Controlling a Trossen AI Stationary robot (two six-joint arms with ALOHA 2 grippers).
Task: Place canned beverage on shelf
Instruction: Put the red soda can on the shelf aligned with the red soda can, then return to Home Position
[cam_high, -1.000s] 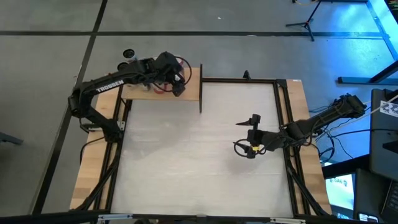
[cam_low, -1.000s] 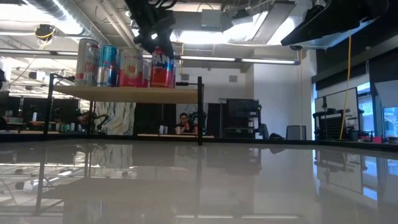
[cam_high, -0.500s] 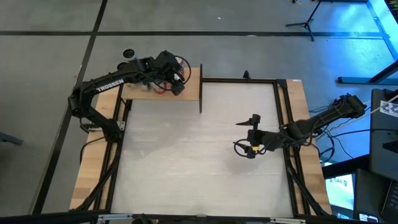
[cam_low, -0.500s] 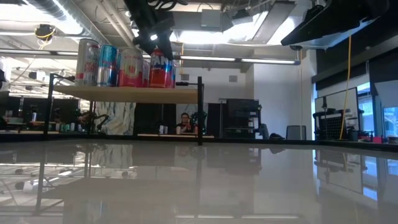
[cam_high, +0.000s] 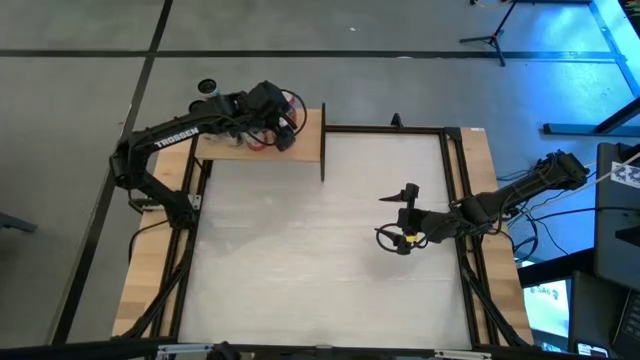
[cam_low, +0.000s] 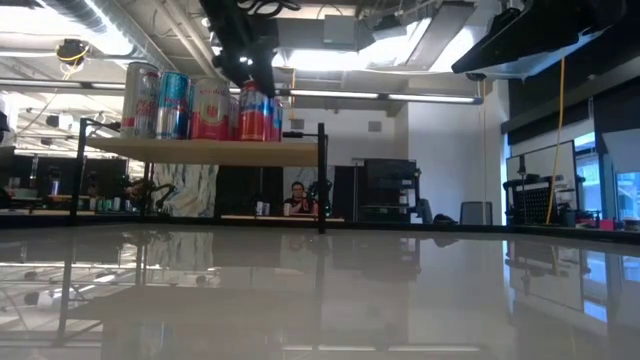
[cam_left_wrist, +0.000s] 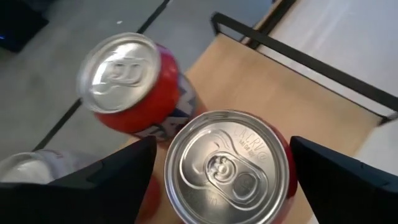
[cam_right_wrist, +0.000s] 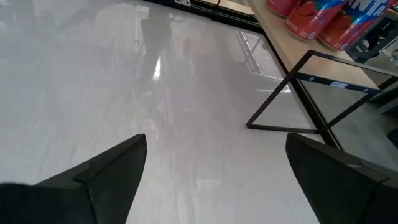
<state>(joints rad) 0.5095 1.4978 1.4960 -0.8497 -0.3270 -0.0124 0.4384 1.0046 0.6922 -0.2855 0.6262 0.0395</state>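
The left gripper (cam_left_wrist: 221, 180) has spread its fingers over the last second and sits at the same height above the red can (cam_left_wrist: 227, 168) — the can now stands free on the shelf (cam_left_wrist: 298, 99), just beside a second red can (cam_left_wrist: 134, 87), jaws wide on either side and gripping nothing. The risk from here is a finger brushing the can on the way up, tipping it into its close neighbours. The can is upright, silver top with pull tab intact. The right gripper (cam_high: 400, 240) hangs open over the white table (cam_high: 300, 260) — empty
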